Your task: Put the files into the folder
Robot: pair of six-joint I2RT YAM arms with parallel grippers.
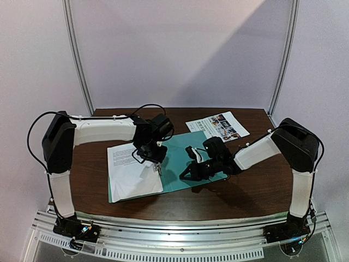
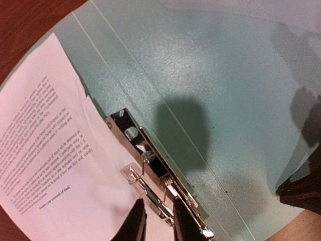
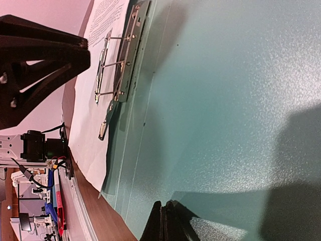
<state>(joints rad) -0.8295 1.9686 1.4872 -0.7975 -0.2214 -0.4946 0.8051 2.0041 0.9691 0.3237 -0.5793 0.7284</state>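
Two sheets, one folder. The folder lies open on a dark wood-grain table. It is thin teal card with a faintly speckled matte face and scored creases beside the spine.

The text sheet, plain white with fine black print, covers the folder's 9 o'clock half. Its edge by the spine is lifted and bent.

The photo sheet, white with colour blocks, lies on the table at 1 o'clock from the folder. Whether it overlaps the folder is unclear.

The clip is a shiny metal strip with wire loops, set on the spine.

The left gripper is over the clip, black fingers a sliver apart with clip metal between them. Contact cannot be judged, and the frame edge crops the fingers.

The right gripper has its fingers pressed together on the folder's 3 o'clock half. Whether it touches the card is uncertain.

Print is too small to read.
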